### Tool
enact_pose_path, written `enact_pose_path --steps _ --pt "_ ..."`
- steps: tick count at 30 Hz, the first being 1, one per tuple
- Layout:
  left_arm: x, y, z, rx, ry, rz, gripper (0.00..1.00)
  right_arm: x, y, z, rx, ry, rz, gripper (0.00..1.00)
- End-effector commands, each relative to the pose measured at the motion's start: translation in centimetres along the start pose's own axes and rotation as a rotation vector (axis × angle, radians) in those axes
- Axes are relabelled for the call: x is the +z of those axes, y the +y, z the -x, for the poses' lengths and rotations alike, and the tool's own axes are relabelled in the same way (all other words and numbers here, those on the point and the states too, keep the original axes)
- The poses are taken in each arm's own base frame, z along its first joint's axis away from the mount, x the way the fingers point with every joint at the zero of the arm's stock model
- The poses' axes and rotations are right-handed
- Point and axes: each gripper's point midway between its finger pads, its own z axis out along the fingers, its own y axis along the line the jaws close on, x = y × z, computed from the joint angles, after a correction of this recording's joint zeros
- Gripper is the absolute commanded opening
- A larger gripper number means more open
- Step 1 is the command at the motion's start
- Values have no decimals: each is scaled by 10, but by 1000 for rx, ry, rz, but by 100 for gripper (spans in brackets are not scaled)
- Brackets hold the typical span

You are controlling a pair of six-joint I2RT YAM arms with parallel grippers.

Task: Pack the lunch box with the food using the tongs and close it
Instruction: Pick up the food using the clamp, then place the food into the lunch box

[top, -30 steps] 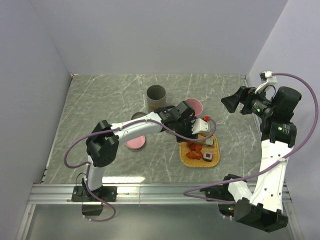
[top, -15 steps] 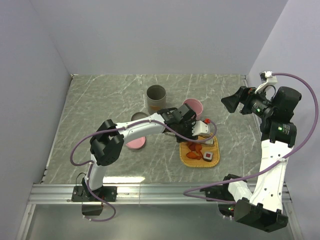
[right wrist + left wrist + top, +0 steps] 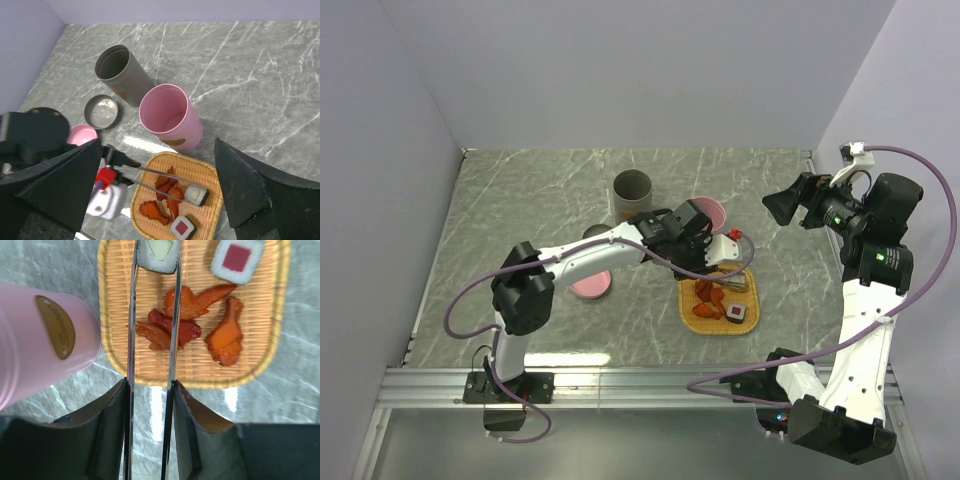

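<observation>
The green-centred sushi roll sits right between the tips of the tongs, straight out ahead of the left hand. That hand is pinching the tongs, with both thin arms squeezed between its fingers. The red-centred sushi roll is just beside the tips, and the fried chunks lie nearer the hand, partly under the tong arms. All of it is on the orange woven tray. The pink cup stands just off to the hand's side. The right hand is spread wide and holds nothing, up above the worktop, well apart from the tray.
</observation>
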Motion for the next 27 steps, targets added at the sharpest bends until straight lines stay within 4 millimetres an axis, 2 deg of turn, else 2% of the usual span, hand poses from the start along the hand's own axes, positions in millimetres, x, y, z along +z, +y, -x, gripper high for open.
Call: enact_pose_path --steps 1,8,11,15,18,22,27 --pt "-56 -1 57 12 -165 27 40 -5 6 13 -39 -40 16 100" --pt "-101 -6 76 -21 -242 28 40 -6 8 19 -55 -36 14 100" --pt "-128 5 87 -61 -298 39 40 -9 11 24 -67 -47 16 100" --pt "-156 27 88 -140 -340 55 40 -8 12 25 -57 -46 24 100" --pt "-175 48 82 -209 -368 83 40 -8 12 27 -54 -46 23 100" --pt "-195 83 61 -331 -397 133 41 -8 12 26 -52 -43 24 100" --pt "-203 110 37 -407 -385 192 41 -6 10 25 -48 -42 24 100"
